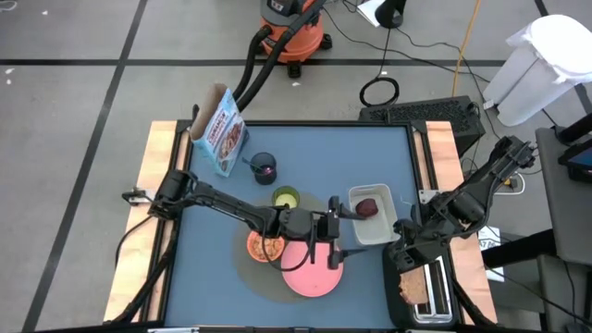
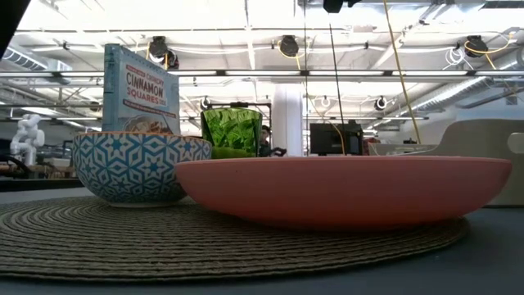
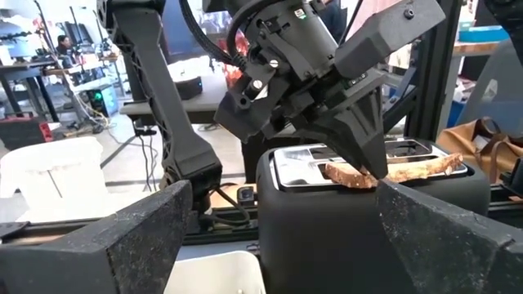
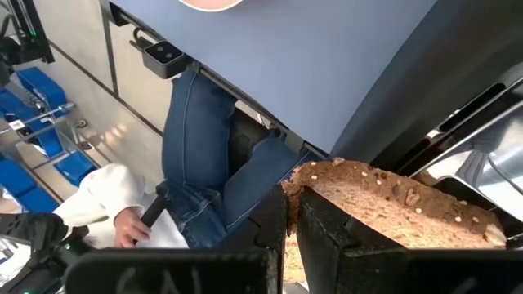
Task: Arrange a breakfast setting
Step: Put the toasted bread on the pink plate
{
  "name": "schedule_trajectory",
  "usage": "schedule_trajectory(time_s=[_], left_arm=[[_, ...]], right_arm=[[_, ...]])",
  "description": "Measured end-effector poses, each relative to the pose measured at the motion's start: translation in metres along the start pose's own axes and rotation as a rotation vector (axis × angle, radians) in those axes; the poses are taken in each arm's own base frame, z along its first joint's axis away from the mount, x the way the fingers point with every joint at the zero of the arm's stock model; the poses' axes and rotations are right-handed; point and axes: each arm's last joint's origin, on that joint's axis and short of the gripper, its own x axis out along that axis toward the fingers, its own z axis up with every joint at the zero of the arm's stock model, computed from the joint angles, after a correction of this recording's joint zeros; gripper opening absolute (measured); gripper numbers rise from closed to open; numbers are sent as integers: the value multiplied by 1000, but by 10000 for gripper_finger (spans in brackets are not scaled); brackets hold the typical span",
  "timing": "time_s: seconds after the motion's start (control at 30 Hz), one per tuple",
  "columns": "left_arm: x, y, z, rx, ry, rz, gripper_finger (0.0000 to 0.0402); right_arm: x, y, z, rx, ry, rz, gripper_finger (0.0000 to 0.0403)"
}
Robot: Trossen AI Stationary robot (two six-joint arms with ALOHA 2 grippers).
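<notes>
A pink plate (image 1: 310, 275) and an orange bowl (image 1: 265, 246) sit on the round grey mat (image 1: 262, 274). Beyond them stand the green cup (image 1: 286, 197), dark blue mug (image 1: 265, 166) and cereal box (image 1: 222, 131). A dark red fruit (image 1: 367, 207) lies in the white tub (image 1: 372, 228). My left gripper (image 1: 344, 231) hovers open and level between plate and tub. Over the black toaster (image 1: 427, 294) at the near right corner, my right gripper (image 3: 359, 170) is shut on the toast slice (image 3: 409, 169). My right gripper pinches one end of the toast slice (image 3: 347, 174) between its two fingers, coming down at a slant from above. The slice reaches out nearly level over the toaster's top (image 3: 327, 155). I cannot tell whether it touches the toaster.
A person in jeans (image 4: 196, 147) sits at the table's near edge beside the toaster. Wooden side strips (image 1: 153, 213) border the blue tabletop. A shop vacuum (image 1: 291, 28) and cables lie on the floor beyond the far edge.
</notes>
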Motion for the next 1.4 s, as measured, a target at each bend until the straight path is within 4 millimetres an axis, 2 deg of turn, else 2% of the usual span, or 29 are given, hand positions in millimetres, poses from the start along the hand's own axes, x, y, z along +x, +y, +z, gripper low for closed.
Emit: schedule_trajectory(time_s=[0.37, 1.2, 1.4], left_arm=[[-1, -6, 1, -13, -1, -12, 392], [-1, -5, 1, -2, -2, -11, 392], [-1, -5, 1, -3, -2, -11, 392]], right_arm=[[0, 2, -1, -3, 7, 17, 18], [0, 2, -1, -6, 8, 18, 19], [0, 2, -1, -6, 8, 18, 39]])
